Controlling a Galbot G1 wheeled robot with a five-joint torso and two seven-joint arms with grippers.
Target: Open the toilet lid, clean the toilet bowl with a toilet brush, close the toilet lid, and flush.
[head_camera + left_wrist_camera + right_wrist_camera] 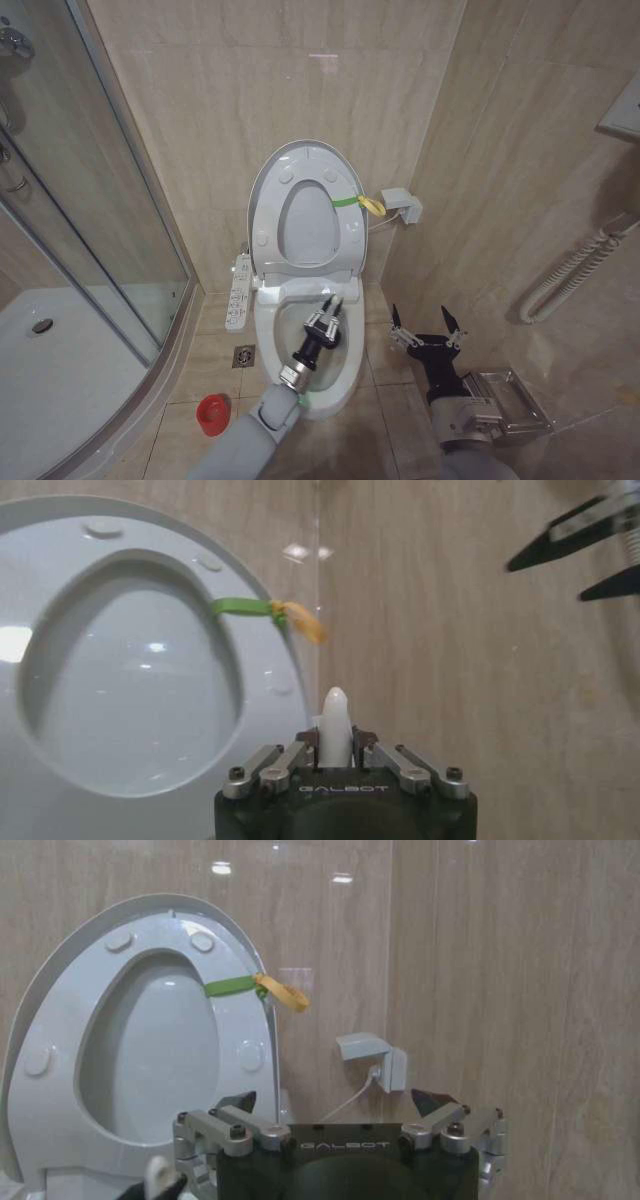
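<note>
While the toilet lid (300, 160) stands raised against the tan tiled wall at upper centre of the head view, the white ring-shaped seat (345, 240) is folded up flat against it, its oval opening showing the lid's glossy white inner face. Small round bumpers dot the seat's underside. A green-yellow band (345, 200) wraps the seat's right rim and ends in a yellow tab at the edge.

Toilet bowl (268, 320): white ceramic oval basin, centre of the head view, directly below the raised lid, open to view.

Toilet brush (334, 727): thin white stick handle with a rounded tip, seen at lower centre of the left wrist view, standing up between the fingers. Its bristle head cannot be made out.

Left gripper (330, 308): over the bowl at centre of the head view, arm reaching in from the lower edge, fingers closed on the brush handle.

Right gripper (428, 325): right of the bowl in the lower right of the head view, above the floor tiles, fingers spread apart, holding nothing.

Red round cup holder (212, 414): on the floor at lower left of the head view, well apart from the bowl, beside the glass shower enclosure (90, 200).

White control panel (238, 292): just left of the bowl.
</note>
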